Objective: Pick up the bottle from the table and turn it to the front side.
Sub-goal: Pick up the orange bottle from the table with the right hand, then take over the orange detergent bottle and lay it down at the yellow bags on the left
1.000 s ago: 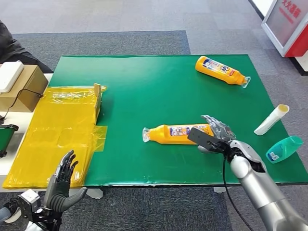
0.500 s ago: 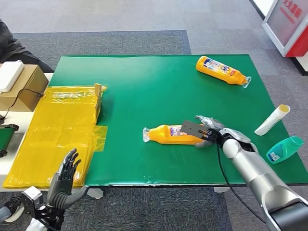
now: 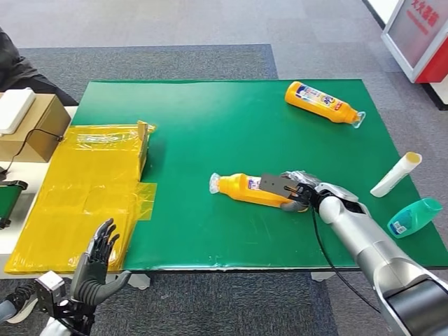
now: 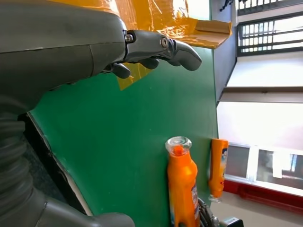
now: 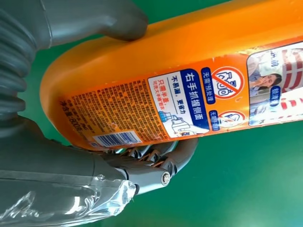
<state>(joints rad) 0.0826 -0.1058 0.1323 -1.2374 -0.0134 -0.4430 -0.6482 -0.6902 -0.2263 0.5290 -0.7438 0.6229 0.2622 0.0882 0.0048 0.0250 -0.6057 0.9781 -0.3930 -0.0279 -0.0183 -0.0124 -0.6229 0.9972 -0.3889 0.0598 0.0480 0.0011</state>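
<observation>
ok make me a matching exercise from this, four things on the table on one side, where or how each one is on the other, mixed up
Things
1. near orange bottle
2. far orange bottle
3. white tube
4. teal bottle

Places or states
A. lying at the table's far right corner area
B. gripped at its base by the right hand
C. lying at the right edge, nearest the robot
D. lying at the right edge, just beyond the teal one

Pairs: 1-B, 2-A, 3-D, 4-C

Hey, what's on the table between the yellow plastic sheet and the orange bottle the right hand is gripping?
Nothing: in the head view, bare green table lies between the yellow plastic sheet and the capped end of the orange bottle held by the right hand.
</observation>
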